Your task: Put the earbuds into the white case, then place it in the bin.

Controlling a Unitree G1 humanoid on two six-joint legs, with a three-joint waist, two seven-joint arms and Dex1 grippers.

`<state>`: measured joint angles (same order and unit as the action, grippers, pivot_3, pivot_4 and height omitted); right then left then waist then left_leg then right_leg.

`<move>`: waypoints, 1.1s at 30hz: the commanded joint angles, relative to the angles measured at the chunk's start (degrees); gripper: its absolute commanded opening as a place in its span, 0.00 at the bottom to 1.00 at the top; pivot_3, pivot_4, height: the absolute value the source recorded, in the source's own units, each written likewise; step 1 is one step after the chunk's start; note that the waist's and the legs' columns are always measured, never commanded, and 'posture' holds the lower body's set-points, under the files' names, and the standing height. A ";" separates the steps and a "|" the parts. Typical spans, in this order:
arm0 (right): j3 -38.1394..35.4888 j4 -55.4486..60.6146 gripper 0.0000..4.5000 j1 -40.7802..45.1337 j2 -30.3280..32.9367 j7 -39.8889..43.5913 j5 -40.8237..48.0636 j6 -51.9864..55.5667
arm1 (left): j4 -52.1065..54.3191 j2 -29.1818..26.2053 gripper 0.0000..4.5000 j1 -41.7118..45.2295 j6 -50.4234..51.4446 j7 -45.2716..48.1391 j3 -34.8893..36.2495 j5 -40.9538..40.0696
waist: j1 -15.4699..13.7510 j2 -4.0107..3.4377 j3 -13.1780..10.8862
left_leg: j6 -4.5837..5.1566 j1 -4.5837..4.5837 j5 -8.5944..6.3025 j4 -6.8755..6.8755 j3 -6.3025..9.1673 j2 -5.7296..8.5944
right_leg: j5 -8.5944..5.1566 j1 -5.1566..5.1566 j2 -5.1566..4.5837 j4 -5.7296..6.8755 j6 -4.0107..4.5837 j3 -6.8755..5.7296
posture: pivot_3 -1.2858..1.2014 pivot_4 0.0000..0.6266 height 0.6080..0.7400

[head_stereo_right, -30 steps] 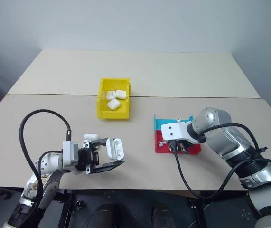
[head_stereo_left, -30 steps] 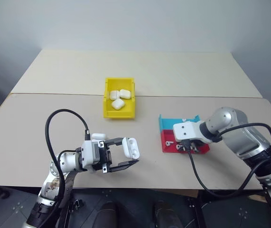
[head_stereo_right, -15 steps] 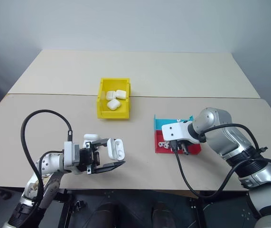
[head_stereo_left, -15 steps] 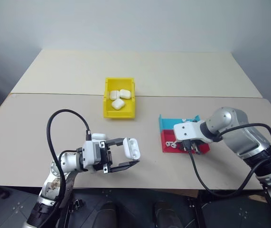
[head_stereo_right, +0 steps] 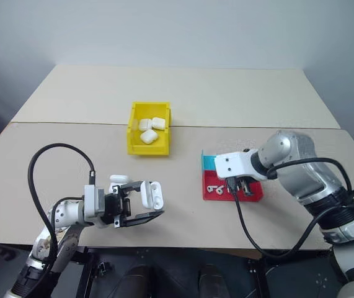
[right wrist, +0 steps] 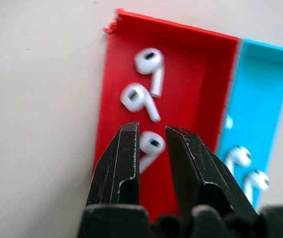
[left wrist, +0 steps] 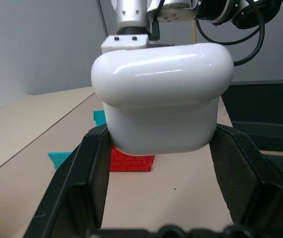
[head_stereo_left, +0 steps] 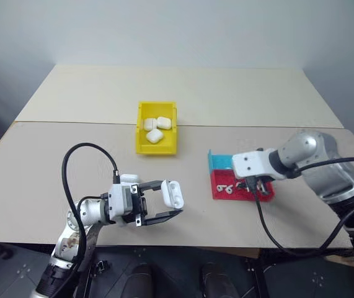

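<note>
No writing shows anywhere. The left tool [head_stereo_left: 164, 203] is grasping the white case [head_stereo_left: 173, 193] — lid open; the right tool [right wrist: 151, 144] is over the red tray [head_stereo_left: 242, 186].

In the right wrist view, the right tool [right wrist: 151, 148] covers a small part of one earbud [right wrist: 151, 145] in the red tray [right wrist: 200, 79]; whether the fingers [right wrist: 124, 158] pinch it or merely stand in front of it cannot be told. The blue tray [right wrist: 260, 99] runs off the frame's right edge, and the earbuds in it [right wrist: 238, 156] are blurred and partly behind the tool. In the left wrist view, the white case [left wrist: 161, 94] hides much of the red tray behind it, and its underside sits out of sight between the left tool's fingers [left wrist: 77, 198]. In the left eye view, the right tool covers the red tray's right part [head_stereo_left: 260, 192].
</note>
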<state>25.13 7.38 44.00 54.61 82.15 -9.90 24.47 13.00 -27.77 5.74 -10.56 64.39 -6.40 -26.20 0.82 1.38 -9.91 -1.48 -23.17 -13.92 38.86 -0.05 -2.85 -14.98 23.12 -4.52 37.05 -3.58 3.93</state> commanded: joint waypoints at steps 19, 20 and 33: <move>1.42 3.90 0.26 -0.93 -1.86 -3.35 -2.27 15.47 | 2.29 0.31 0.60 -0.15 -0.27 -1.51 -1.03 1.25 | 0.00 0.00 0.00 | 0.00 -0.02 0.00 0.00 0.00 0.00 | 0.00 0.02 0.00 0.00 0.00 0.00 | 0.52 0.24 1.00; 1.41 4.12 0.26 -0.96 -1.67 -3.56 -2.38 15.26 | 2.39 0.34 0.60 -0.29 -0.30 -1.57 -1.10 1.32 | 0.00 0.00 0.00 | 0.00 -0.02 0.00 -0.01 0.00 0.00 | 0.00 0.02 0.00 0.00 0.00 0.00 | 0.52 0.24 1.00; 0.60 5.87 0.26 -0.59 -0.37 -5.03 -2.13 15.68 | 2.13 0.48 0.60 -0.34 -0.61 -2.25 -1.56 2.08 | 0.01 0.00 0.00 | 0.00 -0.02 0.00 -0.01 0.00 0.00 | 0.00 0.02 0.00 0.00 0.00 0.00 | 0.52 0.24 1.00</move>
<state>27.74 12.04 42.12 53.64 77.47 -11.88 39.56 13.01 -27.47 5.35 -10.52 62.43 -7.95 -24.07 0.83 1.38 -9.92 -1.48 -23.19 -13.92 38.85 -0.06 -2.84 -14.98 23.14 -4.51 37.05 -3.57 3.93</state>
